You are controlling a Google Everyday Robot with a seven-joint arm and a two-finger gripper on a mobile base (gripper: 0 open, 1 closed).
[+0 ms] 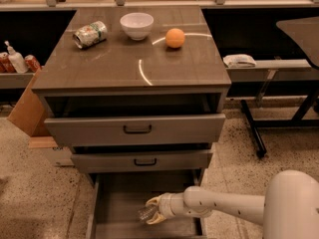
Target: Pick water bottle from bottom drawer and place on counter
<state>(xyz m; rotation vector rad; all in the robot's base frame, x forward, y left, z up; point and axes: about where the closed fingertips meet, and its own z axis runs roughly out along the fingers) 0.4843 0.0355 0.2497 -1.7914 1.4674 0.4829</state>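
Gripper [151, 212] low inside bottom drawer [114, 203], fingers [153, 201] closed on bottle [144, 213] there; clear plastic could slip loose, or bottle could clip middle drawer [142, 161] front just above bottom drawer during the lift toward the surface [109, 63]

- The gripper [151, 211] is low in the bottom drawer [117, 199]. It covers part of the water bottle [145, 214].
- The front of the bottom drawer is cut off by the lower edge.
- The robot's white arm [224, 205] runs off the bottom right corner.
- The words on the can [90, 34] are too small to read.
- The top drawer [134, 129] is dark inside, under the counter [109, 66].
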